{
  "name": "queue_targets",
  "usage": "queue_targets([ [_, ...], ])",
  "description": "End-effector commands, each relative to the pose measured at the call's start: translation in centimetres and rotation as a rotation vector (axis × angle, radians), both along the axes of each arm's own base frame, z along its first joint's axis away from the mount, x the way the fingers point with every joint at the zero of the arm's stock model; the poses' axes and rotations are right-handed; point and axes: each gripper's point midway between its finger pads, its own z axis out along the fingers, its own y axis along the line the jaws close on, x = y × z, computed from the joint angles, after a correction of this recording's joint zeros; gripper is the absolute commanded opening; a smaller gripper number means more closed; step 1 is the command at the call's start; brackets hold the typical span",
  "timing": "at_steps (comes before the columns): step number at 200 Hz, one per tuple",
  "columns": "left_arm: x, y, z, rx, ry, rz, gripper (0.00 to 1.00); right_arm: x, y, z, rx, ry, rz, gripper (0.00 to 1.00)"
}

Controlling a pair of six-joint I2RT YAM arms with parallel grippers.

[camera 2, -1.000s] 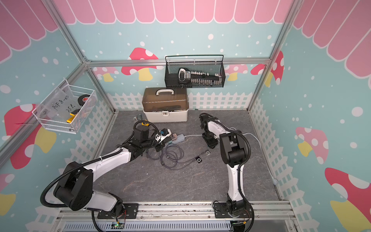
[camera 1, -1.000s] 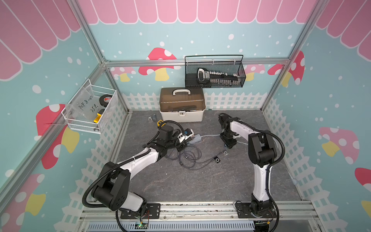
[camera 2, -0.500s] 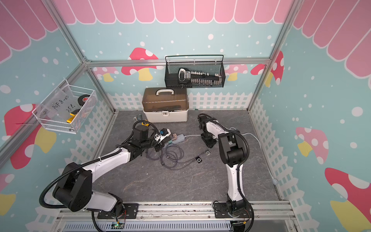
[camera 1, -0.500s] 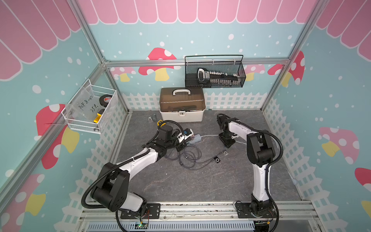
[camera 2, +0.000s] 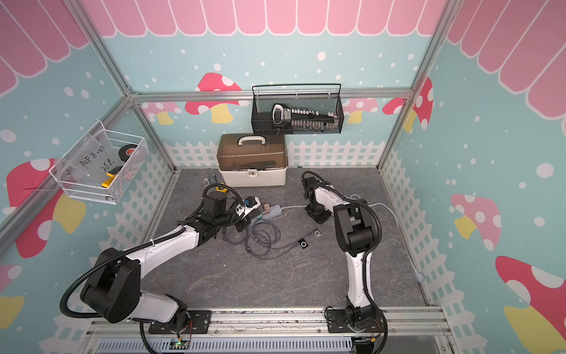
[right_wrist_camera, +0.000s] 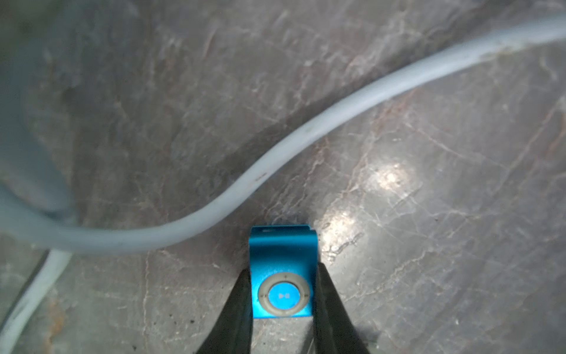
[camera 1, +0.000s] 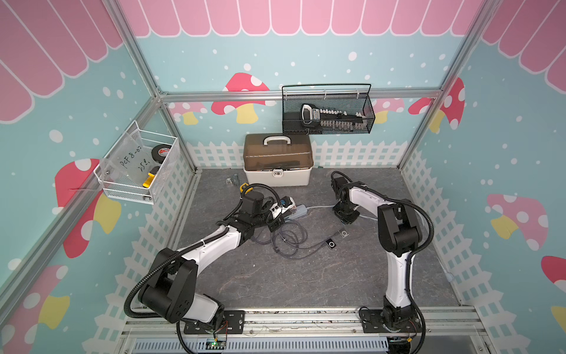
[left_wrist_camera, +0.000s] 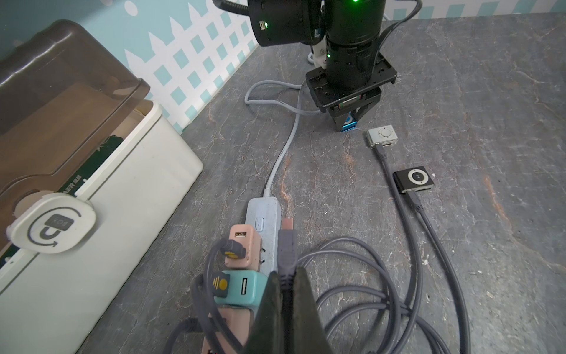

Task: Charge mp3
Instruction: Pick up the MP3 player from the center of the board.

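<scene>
Layout around a power strip (camera 1: 298, 211).
Behind the strip sits a storage box (camera 1: 277, 159). In front lies a cable coil (camera 1: 288, 239). To its right, the right gripper (camera 1: 347, 220) grips an mp3 player (right_wrist_camera: 281, 294). Front-right lie a left player (camera 1: 331, 244) and a right player (camera 1: 344, 233), near each other. At its left end, the left gripper (left_wrist_camera: 286, 272) pinches a USB plug (left_wrist_camera: 287, 242).

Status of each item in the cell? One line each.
Left claw, shut on USB plug
USB plug, in no socket
Right claw, shut on blue mp3
Blue mp3, no cable in it
Silver mp3, cable plugged in, lying on table
Black mp3, cable plugged in, lying on table
Toolbox, lid shut
</scene>
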Motion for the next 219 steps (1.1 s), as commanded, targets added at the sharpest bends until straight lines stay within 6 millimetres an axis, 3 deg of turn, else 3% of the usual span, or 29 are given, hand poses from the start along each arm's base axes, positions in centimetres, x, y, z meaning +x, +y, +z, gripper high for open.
queue_targets([
  [1,0.3,0.2,1.4,0.000,-0.044,-0.002,0.00,-2.3,2.1,-2.6,0.071,0.118,0.272,0.15],
  [26,0.6,0.1,1.7,-0.016,-0.034,0.010,0.00,-3.3,3.9,-2.7,0.100,0.165,0.566,0.10],
  [56,0.8,-0.1,2.1,-0.042,-0.019,0.021,0.00,-4.4,5.0,-2.5,0.014,0.168,0.815,0.10],
  [90,0.9,-0.3,2.7,-0.050,0.001,0.025,0.00,-5.6,7.5,-3.6,0.097,0.141,0.988,0.14],
  [123,0.9,-0.4,3.4,-0.046,-0.001,0.037,0.00,-6.6,8.0,-3.5,0.126,0.124,1.150,0.21],
  [144,1.0,-0.7,4.0,-0.056,-0.001,0.042,0.00,-6.3,7.8,-3.5,0.103,0.127,1.198,0.27],
  [156,1.0,-0.9,4.2,-0.058,-0.003,0.044,0.00,-6.2,7.5,-3.3,0.085,0.128,1.196,0.36],
  [165,1.0,-1.0,4.4,-0.057,-0.006,0.045,0.00,-6.2,7.4,-3.1,0.070,0.115,1.192,0.50],
  [219,1.0,-2.2,4.9,-0.061,-0.015,0.020,0.00,-6.6,6.8,-3.4,0.037,-0.024,1.125,0.43],
])
